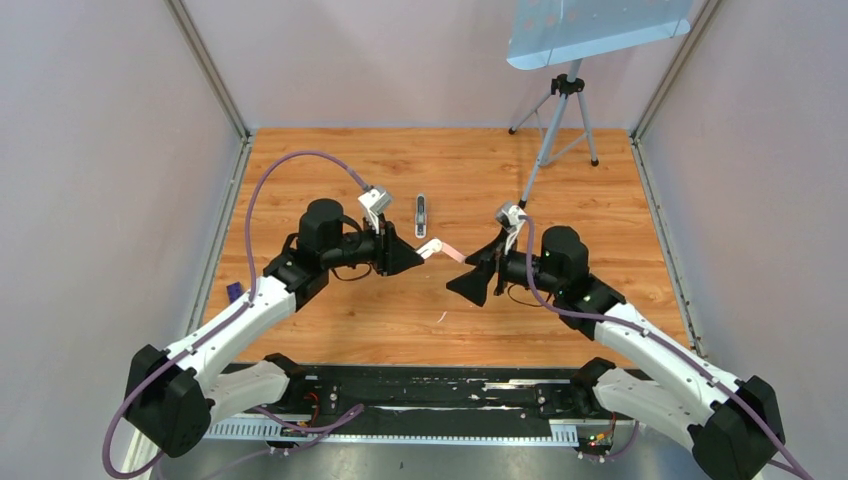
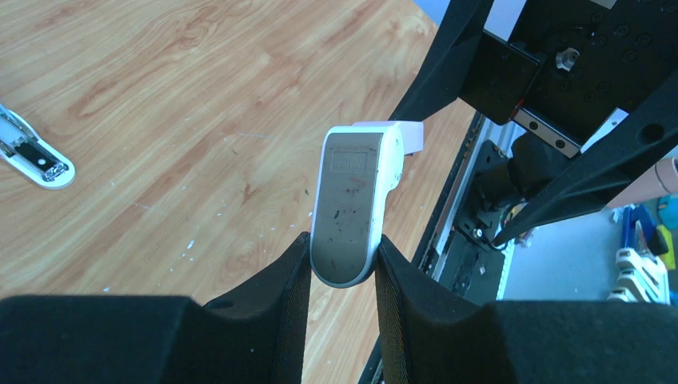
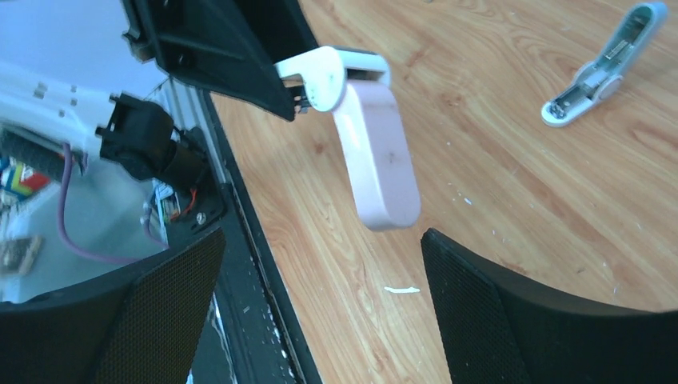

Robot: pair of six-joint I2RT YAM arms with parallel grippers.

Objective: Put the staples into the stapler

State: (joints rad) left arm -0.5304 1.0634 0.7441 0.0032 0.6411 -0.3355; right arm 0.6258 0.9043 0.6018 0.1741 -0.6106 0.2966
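Note:
The stapler (image 1: 421,210), pale blue-grey and white, lies open on the wooden table beyond both grippers. It also shows at the left edge of the left wrist view (image 2: 32,156) and at the upper right of the right wrist view (image 3: 604,68). My left gripper (image 1: 415,255) (image 2: 342,248) is shut on a white piece with a grey face (image 2: 352,208), held above the table. A pink arm (image 3: 380,156) hangs from that piece. My right gripper (image 1: 470,280) (image 3: 320,240) is open and empty, its jaws wide apart just short of the pink arm's tip. No staples show.
A small white sliver (image 3: 402,289) lies on the wood below the pink arm. A tripod (image 1: 565,110) with a pale panel (image 1: 595,30) stands at the back right. A black rail (image 1: 420,390) runs along the near edge. Walls close in both sides.

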